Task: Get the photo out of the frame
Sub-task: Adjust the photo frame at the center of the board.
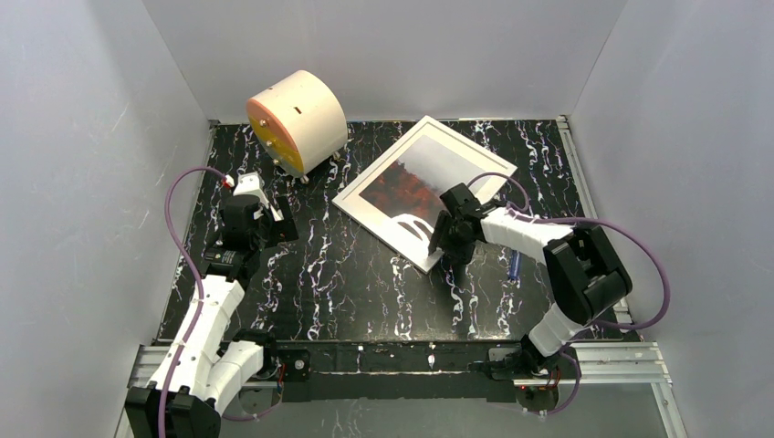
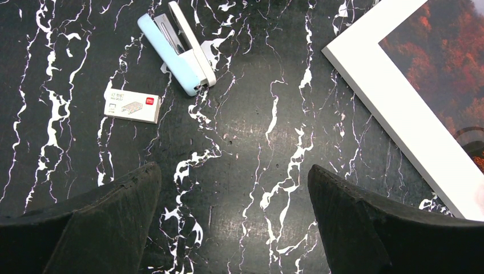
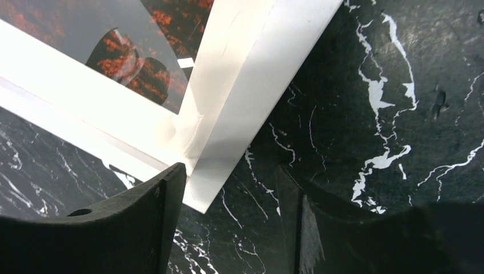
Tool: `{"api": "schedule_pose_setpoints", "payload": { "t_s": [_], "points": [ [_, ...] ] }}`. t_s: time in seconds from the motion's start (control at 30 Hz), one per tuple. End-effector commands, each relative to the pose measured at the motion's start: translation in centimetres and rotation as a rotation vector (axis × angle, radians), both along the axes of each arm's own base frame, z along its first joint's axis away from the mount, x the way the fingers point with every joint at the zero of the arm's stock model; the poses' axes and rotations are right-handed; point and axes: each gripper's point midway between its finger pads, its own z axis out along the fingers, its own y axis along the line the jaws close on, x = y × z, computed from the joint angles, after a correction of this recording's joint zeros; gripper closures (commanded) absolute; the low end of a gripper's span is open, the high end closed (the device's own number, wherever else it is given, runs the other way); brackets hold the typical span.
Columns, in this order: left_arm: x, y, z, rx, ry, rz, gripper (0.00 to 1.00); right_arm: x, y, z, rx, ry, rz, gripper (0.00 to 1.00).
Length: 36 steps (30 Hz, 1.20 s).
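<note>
frame spot: the frame (image 1: 379, 228) is laid flat and face up on the counter (image 1: 347, 292), skewed like a diamond, in the upper middle-right of the top view.
photo spot: the photo (image 1: 406, 190) is seen inside it behind a white border, with red trees at the lower left and pale mist toward the upper right.
right gripper: the right gripper (image 3: 231, 185) is set at the frame's nearest corner, jaws partly spread with the corner between them. Nothing looks pinched.
left gripper: the left gripper (image 2: 234, 188) is spread wide over bare counter left of the frame, with nothing in it.
frame handling: probably stiff, thin and fairly light. Dark finger shapes are mirrored in the glossy front, so it's best treated as slippery and breakable. A corner or rim edge should be grabbed, not the glazing.
photo handling: it's paper, so likely floppy and easily creased. It's best taken by a free edge once the back is opened.
hidden: the back is pressed to the counter, so no clips or tabs can be checked. Part of the lower edge is covered by the right arm in the top view. Whether the finger (image 3: 142, 211) at lower left of the right wrist view actually touches the border can't be told.
clutter: a stapler (image 2: 177, 48) and a staple box (image 2: 132, 105) are spotted well apart from the frame.
</note>
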Motion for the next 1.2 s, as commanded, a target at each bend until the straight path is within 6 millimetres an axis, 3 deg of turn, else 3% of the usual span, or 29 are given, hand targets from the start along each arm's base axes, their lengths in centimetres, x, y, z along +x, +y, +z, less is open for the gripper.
{"api": "schedule_pose_setpoints", "payload": {
  "t_s": [0.0,0.37,0.47,0.67,0.8,1.17],
  "points": [
    [-0.1,0.2,-0.2,0.014,0.012,0.001,0.01,0.9,0.0,0.0,-0.054,-0.018,-0.007,0.34],
    [-0.2,0.3,-0.2,0.016,0.013,0.007,0.01,-0.8,-0.2,-1.2,-0.117,0.001,0.036,0.49],
    [-0.2,0.3,-0.3,0.017,0.016,0.007,0.01,-1.4,-0.4,-1.2,-0.127,-0.005,0.052,0.64],
    [-0.2,0.3,-0.4,0.016,0.019,0.006,0.01,-3.1,-1.0,-1.3,-0.126,0.0,0.098,0.65],
    [-0.1,0.2,-0.5,0.016,0.023,0.004,0.01,-5.0,-1.5,-1.3,-0.133,0.015,0.136,0.65],
    [0.0,-1.0,-0.6,-0.022,0.022,-0.053,0.01,-12.7,-2.4,-2.5,-0.115,0.112,0.263,0.64]
  ]
}}
